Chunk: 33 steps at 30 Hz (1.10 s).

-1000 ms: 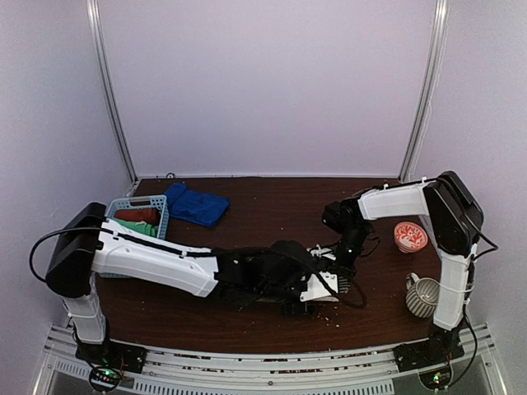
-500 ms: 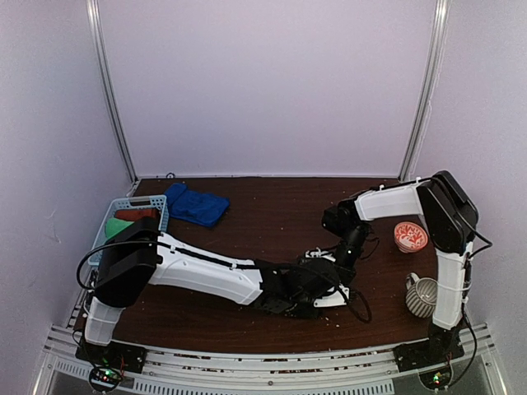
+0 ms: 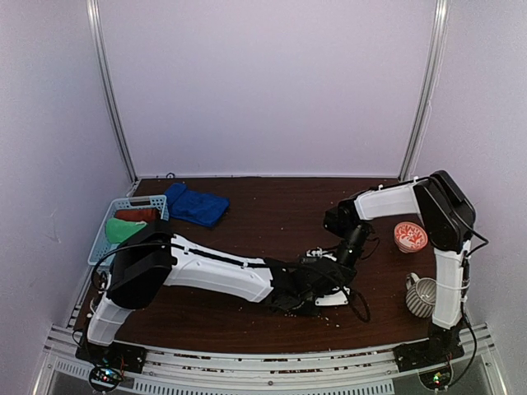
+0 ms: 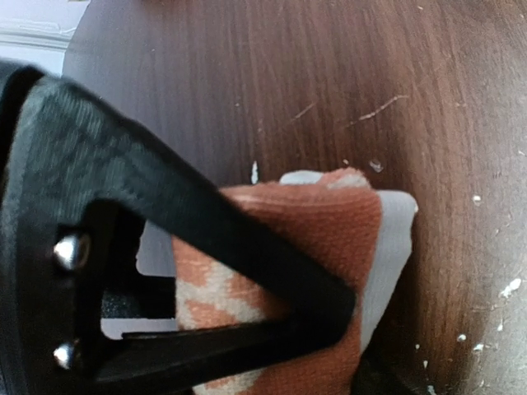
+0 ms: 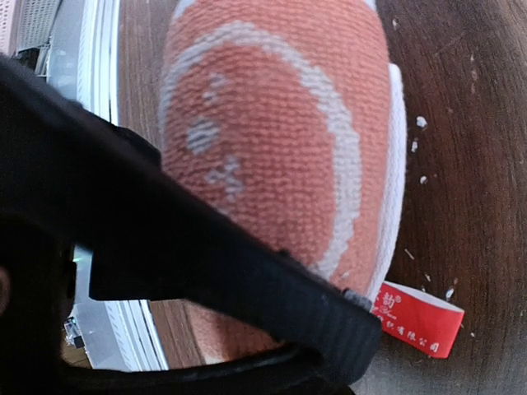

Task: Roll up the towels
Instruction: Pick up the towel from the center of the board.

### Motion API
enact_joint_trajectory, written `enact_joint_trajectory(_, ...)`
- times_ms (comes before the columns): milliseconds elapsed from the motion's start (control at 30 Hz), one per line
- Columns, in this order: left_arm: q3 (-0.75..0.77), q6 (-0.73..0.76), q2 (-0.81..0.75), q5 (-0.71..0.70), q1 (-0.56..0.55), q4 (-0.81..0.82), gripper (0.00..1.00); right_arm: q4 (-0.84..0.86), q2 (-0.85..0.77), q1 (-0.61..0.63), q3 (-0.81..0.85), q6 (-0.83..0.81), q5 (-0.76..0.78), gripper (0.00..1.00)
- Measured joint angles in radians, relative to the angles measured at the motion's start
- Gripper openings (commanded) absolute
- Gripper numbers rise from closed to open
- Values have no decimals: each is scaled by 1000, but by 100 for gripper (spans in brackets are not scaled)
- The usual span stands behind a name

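Meeting at bunched orange towel [image 4: 329,239]: left gripper [image 3: 323,285], right gripper [image 3: 338,269] equally near, both touching it; clamped or loose, cannot tell.

Dark wood table [image 3: 272,214], blue towel [image 3: 198,206], basket [image 3: 136,202], orange patterned towel [image 5: 272,123], bowl [image 3: 410,237], mug [image 3: 422,295]

Each arm is made of long white tubes with big black blocks at the bends. The left arm [image 3: 216,276] has a fat black block [image 3: 138,276] at the end far from its fingers, and so does the right arm [image 3: 394,202]. Thin black cables [image 3: 91,265] loop along them. Both stand on flat black feet [image 3: 107,356] with tiny green and red lights [image 3: 104,377]. Up close, the left finger [image 4: 165,197] is a black three-cornered frame with a hole in the middle and two shiny round screws [image 4: 70,251]. The right finger [image 5: 181,255] is a thick, dull black bar.
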Motion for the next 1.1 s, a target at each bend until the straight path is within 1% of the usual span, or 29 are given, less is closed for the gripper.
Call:
enact_joint_trajectory(167,37,17,26,-3,-2,-29,25,-55,27,-14,27,-73,-31,17)
enact_joint_trajectory(400,27,26,23,-8,-2,-3,12,-106,43,-35,45,-166,-57,39)
enact_joint_trajectory(500,1,27,6,-5,2,22,6,-119,29,-43,45,-182,-64,42)
enact_joint_trajectory(567,-18,26,-14,-4,6,33,1,-118,1,-51,45,-191,-63,52)
enact_joint_trajectory(700,-48,7,-75,16,35,34,0,-139,-85,-78,66,-198,-64,64)
enact_joint_trajectory(833,-110,-24,-170,22,90,12,0,-150,-187,-144,105,-192,-63,65)
enact_joint_trajectory(867,-140,-32,-206,21,107,6,0,-144,-210,-164,106,-186,-66,84)
enact_joint_trajectory(900,-164,-37,-236,21,119,-3,0,-137,-224,-180,105,-181,-70,98)
enact_joint_trajectory(933,-195,-43,-274,21,135,-10,0,-127,-235,-196,100,-169,-81,100)
enact_joint_trajectory(1033,-288,-56,-396,17,183,-21,0,-73,-255,-233,48,-151,-117,100)
enact_joint_trajectory(1100,-347,-63,-483,11,222,-28,0,-55,-251,-237,25,-140,-124,100)
